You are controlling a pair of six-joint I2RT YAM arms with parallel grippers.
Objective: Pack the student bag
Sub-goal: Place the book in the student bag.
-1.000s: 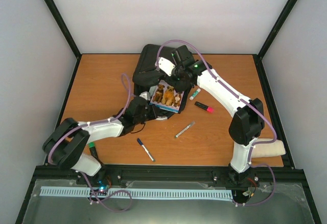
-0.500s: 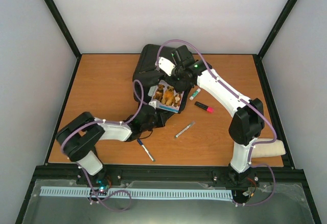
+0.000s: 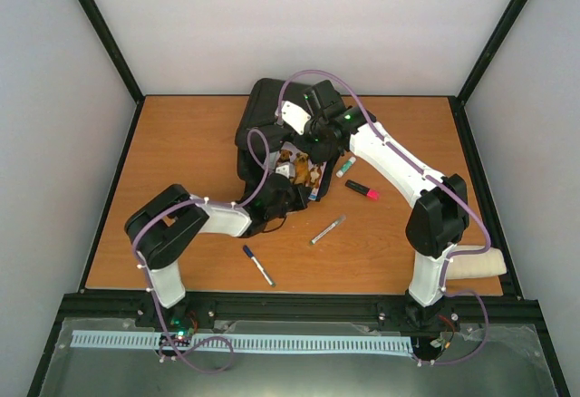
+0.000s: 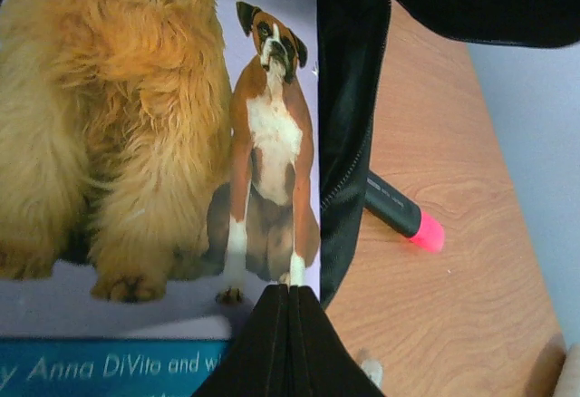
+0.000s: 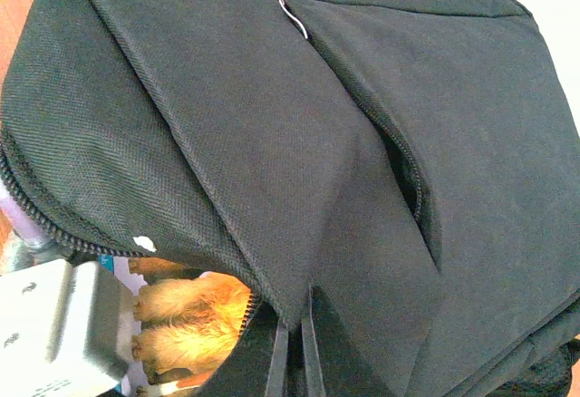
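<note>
**Feeding the dog book into the held-open bag**

Sitting at the far middle of the counter (image 3: 181, 143), mouth turned toward the arms: the student bag (image 3: 265, 109). Judged to be midway through loading a first item.

Pinching a fold of black fabric beside the zipper with the right gripper (image 5: 294, 341), jaws clamped on the cloth and lifting the flap off the opening. Pressing at the cover of the book (image 4: 136, 143) with the left gripper (image 4: 290, 295), jaws together with no gap showing. Cannot tell whether nipping an edge or merely nudging. From above, showing only the dogs below the raised flap.

Probably next: pushing the book deeper while holding the flap high. Worth minding the zipper edge lying just beside the book's right side, a likely snag for the corner.

Waiting loose on the counter afterwards: the pink highlighter (image 4: 403, 217), the green-capped marker (image 3: 345, 167), the silver pen (image 3: 327, 229), the blue pen (image 3: 258, 265) and the beige pouch (image 3: 476, 264).

Hidden or unclear:
- The bag's interior and the book's far end, so no telling how far in.
- In the top view, the left fingertips, lost among arm, cable and bag.
- The book's title, cut off by the frame.
- The pouch, partly behind the right arm.
</note>
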